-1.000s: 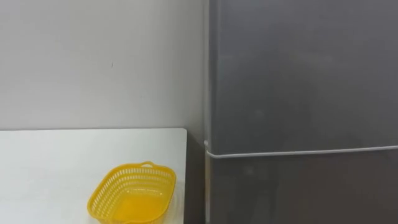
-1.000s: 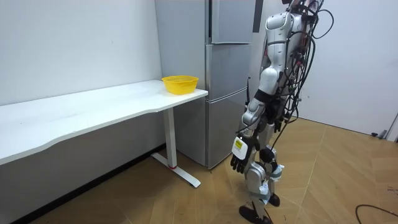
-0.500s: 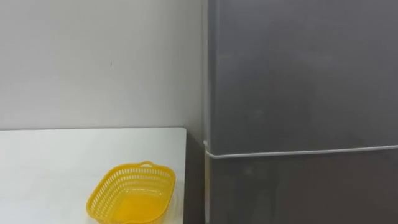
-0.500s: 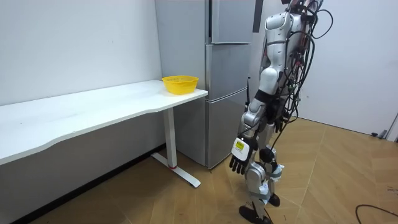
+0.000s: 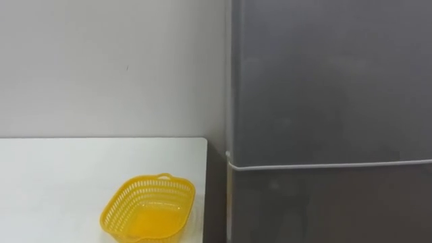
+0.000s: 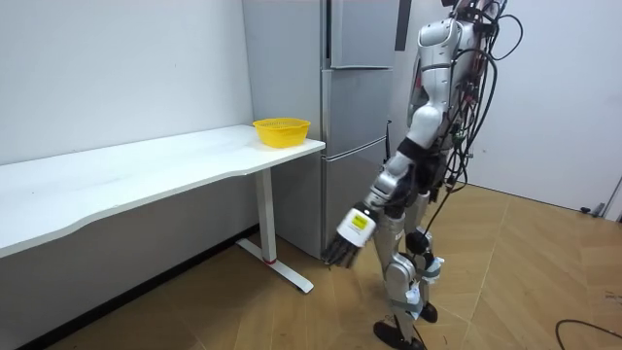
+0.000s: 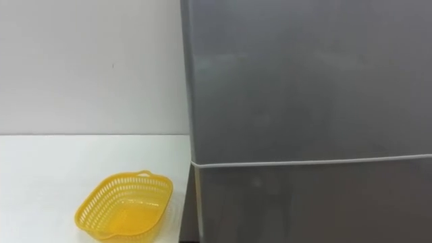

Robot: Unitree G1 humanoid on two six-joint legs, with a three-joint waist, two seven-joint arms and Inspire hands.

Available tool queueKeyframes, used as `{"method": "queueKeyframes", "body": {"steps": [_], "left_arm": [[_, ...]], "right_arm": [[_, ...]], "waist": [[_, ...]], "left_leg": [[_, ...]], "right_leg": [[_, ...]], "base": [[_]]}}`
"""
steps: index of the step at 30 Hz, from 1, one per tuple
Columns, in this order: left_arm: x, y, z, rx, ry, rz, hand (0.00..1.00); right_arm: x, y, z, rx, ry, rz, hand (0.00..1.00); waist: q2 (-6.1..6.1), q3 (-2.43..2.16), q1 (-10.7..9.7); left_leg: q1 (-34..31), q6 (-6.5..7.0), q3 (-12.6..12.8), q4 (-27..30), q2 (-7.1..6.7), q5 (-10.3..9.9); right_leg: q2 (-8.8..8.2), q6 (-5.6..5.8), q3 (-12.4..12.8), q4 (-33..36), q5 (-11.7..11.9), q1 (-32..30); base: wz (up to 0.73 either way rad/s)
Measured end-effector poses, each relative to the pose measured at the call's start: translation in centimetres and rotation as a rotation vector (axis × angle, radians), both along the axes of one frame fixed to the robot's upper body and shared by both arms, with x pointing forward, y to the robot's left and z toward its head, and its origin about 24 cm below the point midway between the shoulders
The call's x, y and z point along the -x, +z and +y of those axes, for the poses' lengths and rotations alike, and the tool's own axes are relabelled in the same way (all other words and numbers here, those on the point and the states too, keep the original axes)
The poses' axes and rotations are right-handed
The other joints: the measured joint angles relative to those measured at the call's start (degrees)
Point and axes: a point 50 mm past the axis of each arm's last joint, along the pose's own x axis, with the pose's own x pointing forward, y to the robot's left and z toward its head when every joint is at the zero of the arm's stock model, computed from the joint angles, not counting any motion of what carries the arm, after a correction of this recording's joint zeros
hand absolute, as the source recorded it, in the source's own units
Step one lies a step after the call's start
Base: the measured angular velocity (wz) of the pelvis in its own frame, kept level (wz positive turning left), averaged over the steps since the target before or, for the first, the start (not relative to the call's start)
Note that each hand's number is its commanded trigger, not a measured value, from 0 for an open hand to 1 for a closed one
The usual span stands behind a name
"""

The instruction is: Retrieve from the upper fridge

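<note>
Change in the last 0.5 s: left arm swung forward off the hip, and the left robot hand (image 6: 341, 251) sat low ahead of the legs, toward the fridge (image 6: 362, 136), at about 7 o'clock from the torso. Fingers hung loose and part-spread, holding nothing, as far as the room view showed. The eye views slid slightly, which I took for head motion, not the things moving.

My read was the start of a reach for the door, nothing retrieved yet. The upper fridge door (image 5: 331, 81) was shut, seam tight against the lower door (image 5: 331, 202), so the item to fetch was presumably behind it, unseen. No handle visible on the front face, so the door edge probably needed finding first.

Table (image 5: 54, 175) was white, butted against the fridge side at 9 o'clock. 1 yellow basket (image 5: 148, 208) sat at its near-fridge corner, 7 o'clock in the eye view, apparently empty. Plain wall (image 5: 108, 67) behind, wood floor (image 6: 515, 262) underfoot.
</note>
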Motion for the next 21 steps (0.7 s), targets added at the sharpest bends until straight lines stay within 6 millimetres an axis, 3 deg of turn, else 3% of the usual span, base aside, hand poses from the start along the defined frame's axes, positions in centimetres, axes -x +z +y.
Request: {"method": "queueKeyframes", "body": {"steps": [5, 9, 17, 21], "left_arm": [[-4.3, 3.1, 1.5, -0.202, 0.092, -0.270, 0.00], [-6.2, 5.5, 2.1, -0.333, 0.150, -0.424, 0.00], [-10.7, 14.0, 2.8, -0.557, 0.256, -0.869, 0.00], [-11.0, 17.8, 3.3, -0.654, 0.299, -1.045, 0.00]], "right_arm": [[-0.5, 0.1, -0.2, 0.003, -0.021, -0.069, 0.00], [-0.6, 0.2, -0.1, -0.005, -0.020, -0.083, 0.00], [-1.2, 0.3, -0.5, 0.003, -0.059, -0.131, 0.00], [-0.9, 0.4, -0.6, -0.001, -0.069, -0.142, 0.00]], "waist": [[0.46, -0.24, -0.03], [0.42, -0.50, -0.04], [0.62, -0.67, 0.11], [0.76, -0.73, 0.17]], "left_leg": [[0.14, 0.00, 0.39, -0.47, -0.06, 0.00], [-0.04, 0.00, 0.26, -0.53, -0.06, 0.01], [0.10, 0.00, 0.21, -0.51, -0.10, 0.01], [0.13, 0.00, 0.22, -0.48, -0.07, 0.01]], "right_leg": [[0.31, 0.06, 0.08, 0.15, 0.03, -0.45], [0.33, 0.04, 0.41, 0.88, 0.04, -0.88], [0.40, 0.05, 0.55, 0.00, 0.12, -0.69], [0.40, 0.02, 0.66, 0.05, 0.14, -0.75]], "base": [[-0.04], [-0.06], [-0.01], [-0.03]]}}
